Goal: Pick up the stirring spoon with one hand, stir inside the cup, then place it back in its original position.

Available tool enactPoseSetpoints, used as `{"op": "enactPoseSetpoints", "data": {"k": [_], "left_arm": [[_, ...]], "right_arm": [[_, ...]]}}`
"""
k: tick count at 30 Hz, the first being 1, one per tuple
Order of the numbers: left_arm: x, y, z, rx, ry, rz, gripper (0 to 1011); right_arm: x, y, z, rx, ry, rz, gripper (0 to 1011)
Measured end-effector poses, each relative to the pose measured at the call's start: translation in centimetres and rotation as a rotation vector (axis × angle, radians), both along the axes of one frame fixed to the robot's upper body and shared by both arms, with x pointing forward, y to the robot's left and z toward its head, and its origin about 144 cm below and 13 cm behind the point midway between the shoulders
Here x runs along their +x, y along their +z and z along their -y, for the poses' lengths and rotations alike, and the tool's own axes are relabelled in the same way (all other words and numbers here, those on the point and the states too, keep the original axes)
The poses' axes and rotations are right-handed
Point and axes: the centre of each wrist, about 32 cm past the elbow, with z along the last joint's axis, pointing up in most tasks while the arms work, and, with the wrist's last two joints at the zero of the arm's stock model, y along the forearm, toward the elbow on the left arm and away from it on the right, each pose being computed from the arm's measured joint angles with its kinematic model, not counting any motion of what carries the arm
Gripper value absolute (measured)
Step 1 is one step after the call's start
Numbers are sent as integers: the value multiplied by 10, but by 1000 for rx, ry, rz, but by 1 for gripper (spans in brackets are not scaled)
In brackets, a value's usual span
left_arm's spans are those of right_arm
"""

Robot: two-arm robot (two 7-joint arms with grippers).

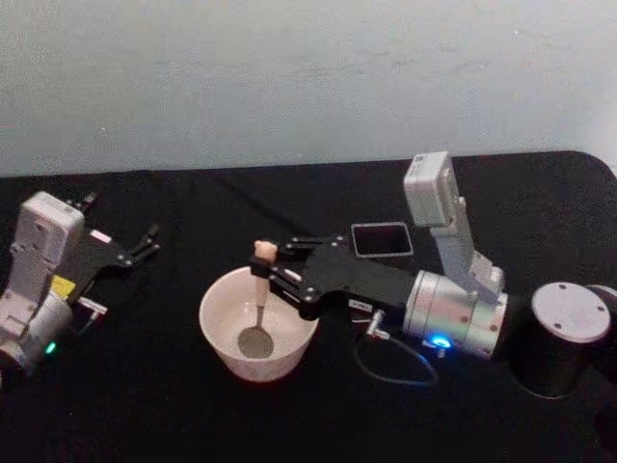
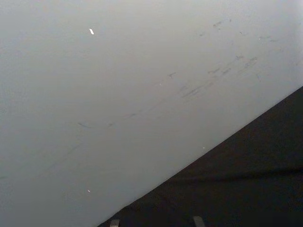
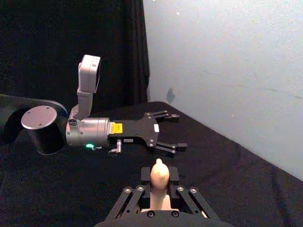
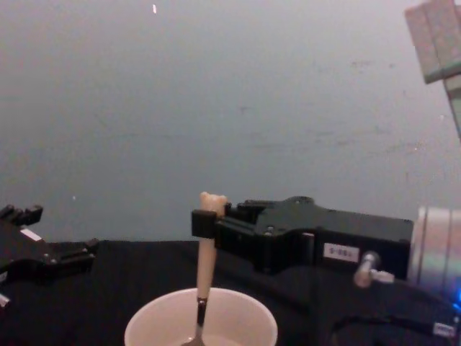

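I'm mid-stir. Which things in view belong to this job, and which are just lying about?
In the job:
stirring spoon, standing in the cup
cup
right tool, gripping the spoon's handle
dark grey holder

Just there:
left tool, open, parked at the robot's left
black table

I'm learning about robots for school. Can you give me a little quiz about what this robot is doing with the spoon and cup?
1. True or false: the right gripper is shut on the stirring spoon.
2. Where is the spoon's bowl? A in the cup, B in the holder, C on the table.
3. Fill in: the left gripper is ____ (open or shut).
Key: 1 true; 2 A; 3 open.
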Motion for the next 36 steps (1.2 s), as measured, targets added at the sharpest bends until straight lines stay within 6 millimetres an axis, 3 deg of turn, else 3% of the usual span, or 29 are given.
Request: {"op": "enactPoseSetpoints", "data": {"k": [11, 21, 30, 36], "left_arm": [[0, 0, 0, 0, 0, 0, 1001], [0, 0, 0, 0, 0, 0, 1002], [0, 0, 0, 0, 0, 0, 1001], [0, 0, 0, 0, 0, 0, 1002]], "right_arm": [[7, -10, -18, -20, -10, 7, 212], [27, -15, -29, -25, -82, 22, 212], [40, -12, -21, -25, -151, 28, 212], [37, -12, -9, -32, -165, 22, 212]]}}
